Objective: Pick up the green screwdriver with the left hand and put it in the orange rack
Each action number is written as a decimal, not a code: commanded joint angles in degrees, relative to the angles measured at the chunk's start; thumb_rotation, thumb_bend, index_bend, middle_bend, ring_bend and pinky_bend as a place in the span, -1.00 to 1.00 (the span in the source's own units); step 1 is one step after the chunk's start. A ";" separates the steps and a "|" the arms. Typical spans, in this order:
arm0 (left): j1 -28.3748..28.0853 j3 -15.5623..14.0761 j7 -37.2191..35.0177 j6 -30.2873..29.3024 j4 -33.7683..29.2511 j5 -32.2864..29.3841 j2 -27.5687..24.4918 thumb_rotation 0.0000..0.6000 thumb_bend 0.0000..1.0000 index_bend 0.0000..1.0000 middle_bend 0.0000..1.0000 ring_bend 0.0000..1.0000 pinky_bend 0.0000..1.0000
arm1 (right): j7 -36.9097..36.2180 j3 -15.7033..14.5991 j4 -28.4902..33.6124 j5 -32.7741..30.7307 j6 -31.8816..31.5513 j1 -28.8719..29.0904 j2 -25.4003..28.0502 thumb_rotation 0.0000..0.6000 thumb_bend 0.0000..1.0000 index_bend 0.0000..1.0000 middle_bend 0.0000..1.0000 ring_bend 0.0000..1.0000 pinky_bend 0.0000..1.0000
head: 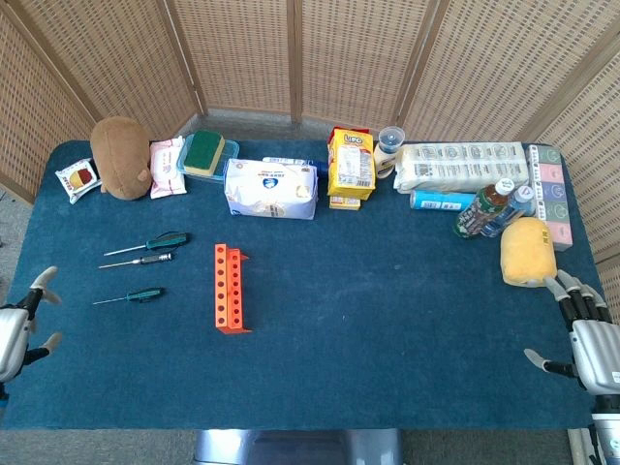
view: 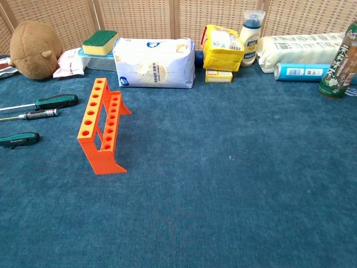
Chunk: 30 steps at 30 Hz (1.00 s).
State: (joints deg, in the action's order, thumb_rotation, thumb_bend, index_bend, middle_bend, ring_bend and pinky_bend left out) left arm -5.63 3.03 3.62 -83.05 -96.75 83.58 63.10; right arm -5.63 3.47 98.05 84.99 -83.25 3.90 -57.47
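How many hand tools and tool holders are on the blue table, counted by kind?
Green-handled screwdrivers: 2, the far one and the near one
Dark-handled screwdriver: 1, lying between them
Orange rack: 1, standing to their right with its holes empty
Total: 4

Green screwdriver and orange rack, well apart on the blue worktop

The green screwdriver [head: 151, 242] lies flat, far of two others, tip pointing left; the orange rack [head: 229, 288], upright with its holes empty, stands to its right.
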 commanded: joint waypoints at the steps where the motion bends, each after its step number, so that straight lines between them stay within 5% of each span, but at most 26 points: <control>1: -2.56 1.99 0.03 3.56 3.20 -3.42 3.98 1.00 -0.64 -0.34 0.75 0.98 1.00 | -0.22 -0.14 0.11 -0.03 0.24 -0.03 0.06 1.00 -0.71 -0.91 -0.95 -1.00 -1.00; 10: -7.61 4.99 10.22 11.93 5.94 -15.04 11.89 1.00 -0.54 -0.30 0.78 1.00 1.00 | -2.18 0.12 -0.35 -0.59 1.78 0.72 0.43 1.00 -0.70 -0.91 -0.95 -1.00 -1.00; 21: -12.02 9.40 21.09 13.33 8.56 -28.26 21.76 1.00 -0.44 -0.27 0.78 1.00 1.00 | -6.63 -0.11 -1.10 0.20 2.42 0.93 1.56 1.00 -0.69 -0.91 -0.94 -1.00 -1.00; 30: -15.46 10.33 24.68 15.91 10.05 -32.86 24.93 1.00 -0.44 -0.27 0.78 1.00 1.00 | -7.65 -0.33 -1.26 0.77 2.05 0.77 1.79 1.00 -0.69 -0.91 -0.94 -1.00 -1.00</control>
State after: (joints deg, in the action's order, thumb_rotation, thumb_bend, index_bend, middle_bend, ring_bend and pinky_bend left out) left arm -20.35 13.11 27.47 -67.70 -87.09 51.79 87.34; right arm -13.28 3.14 96.79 85.76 -81.21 4.66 -55.68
